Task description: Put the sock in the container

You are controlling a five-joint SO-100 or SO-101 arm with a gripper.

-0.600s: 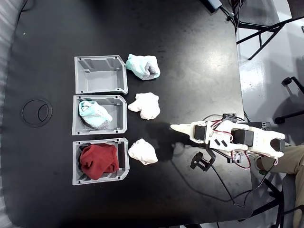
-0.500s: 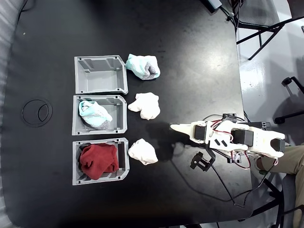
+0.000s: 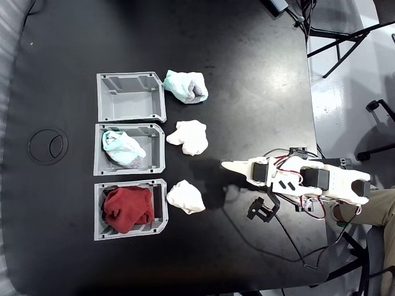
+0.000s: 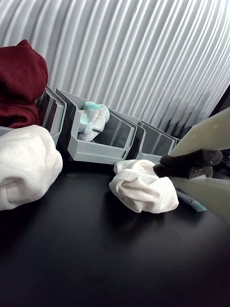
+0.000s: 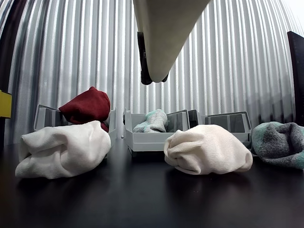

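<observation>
One pale mint-and-grey sock (image 3: 185, 86) lies on the black table just right of the empty top container (image 3: 108, 98) in the fixed view. It also shows at the right edge of the other view (image 5: 280, 145) and peeks from behind the fingers in the wrist view (image 4: 192, 202). A second mint sock (image 3: 123, 150) sits inside the middle container (image 3: 159, 150). My gripper (image 3: 223, 164) is shut with nothing in it, low over the table, right of the two white sock balls and well apart from both mint socks. Its tip (image 4: 163, 170) points toward the bins.
Two plain white sock balls (image 3: 188, 137) (image 3: 185, 197) lie between the gripper and the bins. The bottom bin (image 3: 162, 209) holds a dark red cloth bundle (image 3: 128, 208). Loose cables (image 3: 290, 228) trail by the arm's base. A corrugated wall (image 5: 247, 57) stands behind the bins.
</observation>
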